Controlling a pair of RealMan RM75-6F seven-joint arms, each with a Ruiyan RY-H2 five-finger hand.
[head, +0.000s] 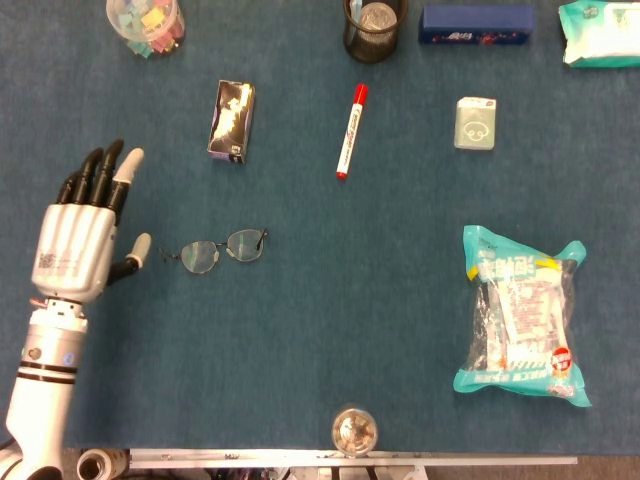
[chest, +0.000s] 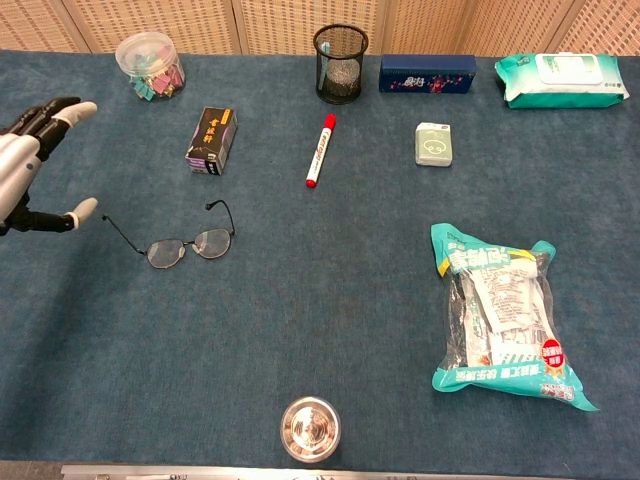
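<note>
— Blue cloth (head: 300, 320) covers the table. Where are the glasses (head: 214, 250)?

— Lying flat, just right of the left hand (head: 80, 240).

— Is it holding them?

— No. Its fingers (head: 100, 185) are spread wide, thumb tip just beside the frame.

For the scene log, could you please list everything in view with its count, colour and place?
glasses: 1, thin dark wire frame, left of centre, nearest the left hand
small box: 1, black and gold, upper left
clip jar: 1, clear with pastel clips, far left corner
marker: 1, white with red cap, upper centre
mesh cup: 1, black, top centre
long box: 1, dark blue, top right
wipes pack: 1, teal and white, far right corner
small pack: 1, pale green, upper right
snack bag: 1, teal and clear, right
metal cup: 1, silver, near edge
table: 1, blue cloth
left hand: 1, silver and black, open, left of the glasses, apart from them
</note>
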